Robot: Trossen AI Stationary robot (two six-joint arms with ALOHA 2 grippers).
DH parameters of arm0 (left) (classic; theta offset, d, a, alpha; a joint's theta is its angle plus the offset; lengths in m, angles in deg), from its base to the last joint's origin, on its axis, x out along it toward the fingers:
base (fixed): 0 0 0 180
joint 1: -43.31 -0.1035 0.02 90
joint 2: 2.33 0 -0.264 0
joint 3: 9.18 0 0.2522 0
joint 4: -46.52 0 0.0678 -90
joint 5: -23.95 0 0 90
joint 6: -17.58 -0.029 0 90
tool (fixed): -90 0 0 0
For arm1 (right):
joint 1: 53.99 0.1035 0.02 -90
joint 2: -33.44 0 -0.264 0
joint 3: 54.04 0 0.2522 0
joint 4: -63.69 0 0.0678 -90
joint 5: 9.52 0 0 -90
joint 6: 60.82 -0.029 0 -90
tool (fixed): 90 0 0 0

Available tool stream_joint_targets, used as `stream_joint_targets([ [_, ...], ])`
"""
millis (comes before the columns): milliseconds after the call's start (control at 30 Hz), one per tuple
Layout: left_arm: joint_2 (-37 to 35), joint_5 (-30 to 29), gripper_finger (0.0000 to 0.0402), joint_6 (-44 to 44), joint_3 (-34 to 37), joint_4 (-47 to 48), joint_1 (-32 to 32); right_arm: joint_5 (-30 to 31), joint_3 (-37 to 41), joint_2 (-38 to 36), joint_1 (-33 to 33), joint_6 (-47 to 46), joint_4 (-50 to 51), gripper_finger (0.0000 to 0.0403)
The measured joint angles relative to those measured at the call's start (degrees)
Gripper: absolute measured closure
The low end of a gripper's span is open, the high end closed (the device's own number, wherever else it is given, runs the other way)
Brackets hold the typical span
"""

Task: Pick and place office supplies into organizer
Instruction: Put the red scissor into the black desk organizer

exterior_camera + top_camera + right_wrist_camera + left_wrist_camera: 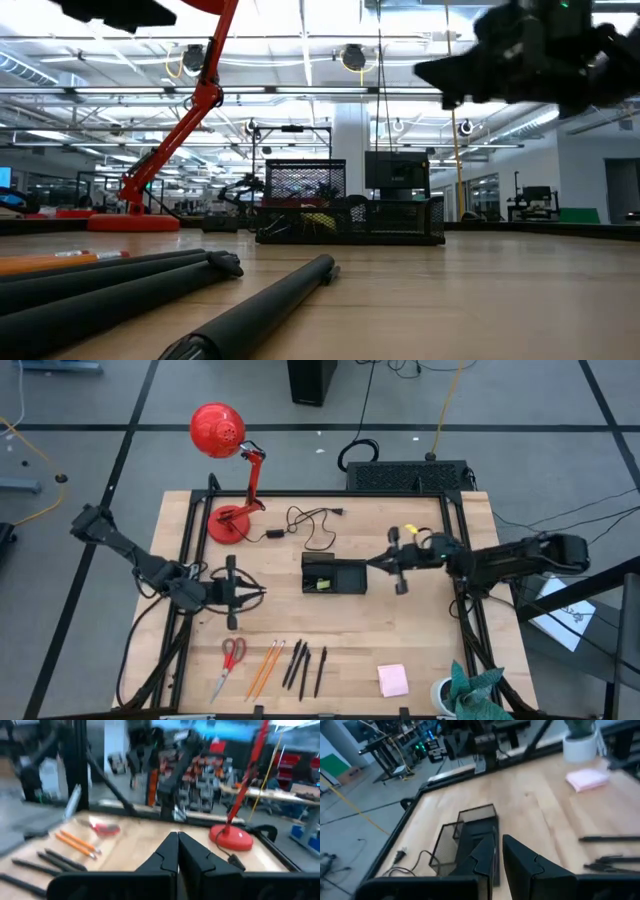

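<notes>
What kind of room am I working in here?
Likely a large robotics lab or workshop: long ceiling strip lights, more black metal-framed rigs standing behind the wooden table, and cables across the grey floor.

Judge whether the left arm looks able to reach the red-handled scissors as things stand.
Probably yes. The left gripper hovers off to one side of the scissors, which lie apart from the pencils, with bare table between and nothing covering them.

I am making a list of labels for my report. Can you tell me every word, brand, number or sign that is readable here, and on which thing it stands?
No text can be read in any view.
Organizer, pens, pencils, scissors and sticky notes: no markings show.
Room behind the table, low view: any signs are too small to read.
</notes>
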Motion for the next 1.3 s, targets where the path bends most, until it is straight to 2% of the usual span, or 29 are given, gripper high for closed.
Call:
stream_joint_targets([
  [133, 3.3, 3.5, 0.0355, 1.0, -4.7, 10.1, -4.5, -1.0, 4.2, -1.9, -3.5, -2.1, 0.2, 0.0403],
  [233, 5.1, 12.9, 0.0355, 1.9, -6.1, 13.4, -9.3, -1.6, 5.7, -2.3, -5.5, -3.9, -2.0, 0.0403],
  [333, 6.2, 22.0, 0.0355, -2.2, -5.9, 14.0, -12.0, -7.0, 6.9, -2.3, -7.0, -4.9, -5.7, 0.0403],
  [467, 6.1, 18.5, 0.0355, -4.3, -5.6, 11.5, -12.8, -9.4, 9.2, -2.5, -8.4, -6.8, -11.9, 0.0403],
  [633, 2.0, 13.1, 0.0355, -4.7, -5.7, 11.3, -11.0, -6.9, 12.5, -6.4, -11.3, -8.7, -12.3, 0.0403],
  [800, -2.4, 10.9, 0.0355, -0.3, -5.7, 16.5, -8.1, -6.8, 11.3, -12.6, -11.6, -8.0, -2.5, 0.0403],
  [900, -4.5, 8.0, 0.0355, 6.1, -5.7, 22.0, -5.8, -6.8, 10.7, -17.1, -11.5, -6.3, 7.6, 0.0403],
  [967, -5.2, 6.8, 0.0355, 10.8, -5.7, 25.8, -4.1, -6.5, 10.7, -20.0, -10.9, -5.0, 10.6, 0.0403],
  [1100, -3.9, 8.6, 0.0355, 19.1, -4.7, 30.8, -1.7, -6.5, 10.6, -25.2, -9.5, -3.8, 12.8, 0.0403],
  [1300, 1.6, 18.7, 0.0355, 31.6, -0.9, 31.2, 2.8, -6.5, 10.6, -29.5, -8.5, -3.8, 16.7, 0.0403],
])
